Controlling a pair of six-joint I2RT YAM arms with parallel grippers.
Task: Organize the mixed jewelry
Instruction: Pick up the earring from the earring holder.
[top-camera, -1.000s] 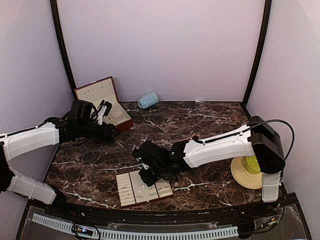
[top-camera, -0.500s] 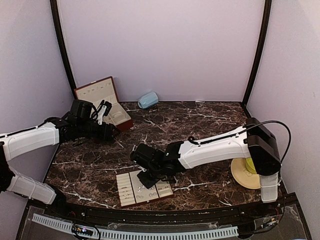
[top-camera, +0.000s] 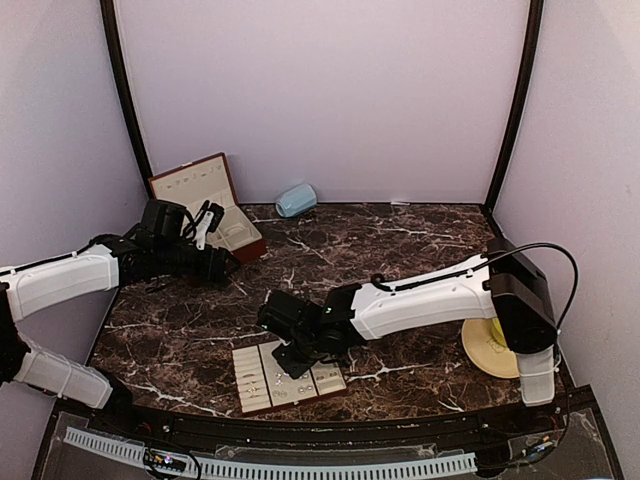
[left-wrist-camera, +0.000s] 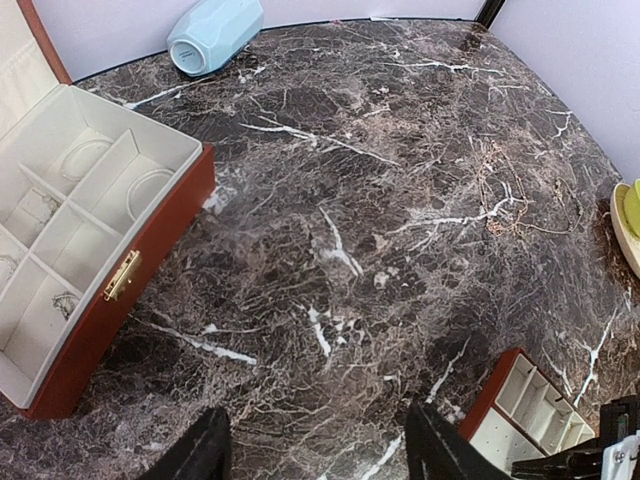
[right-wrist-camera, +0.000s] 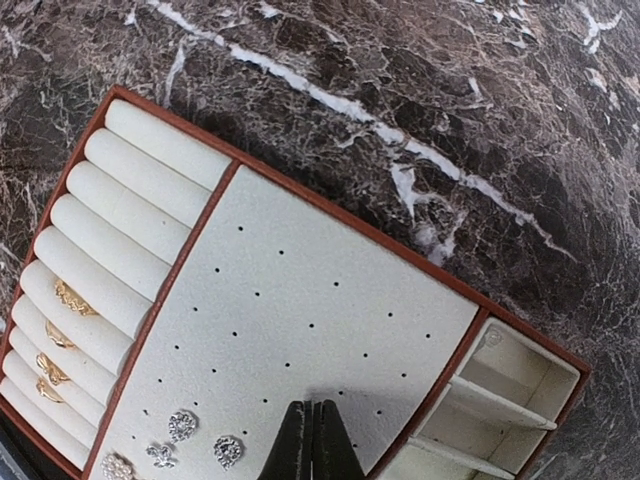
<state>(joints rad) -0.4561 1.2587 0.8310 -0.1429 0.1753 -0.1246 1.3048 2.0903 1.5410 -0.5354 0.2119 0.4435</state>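
Dark marble counter (top-camera: 420, 250): my right hand (right-wrist-camera: 311, 440) is pinched closed over the tray (right-wrist-camera: 300, 300), left hand (left-wrist-camera: 315, 455) open. Mixed jewelry (right-wrist-camera: 180, 425) mostly sits slotted there; little seems left.

four gold rings (right-wrist-camera: 62, 330) sit wedged between the cream ring rolls at the left end of the tray, one higher (right-wrist-camera: 74, 297) and three lower down the same column. four small silvery earrings (right-wrist-camera: 181, 425) lie in a loose row on the perforated pad beside them, near its lower edge, flat and apart.
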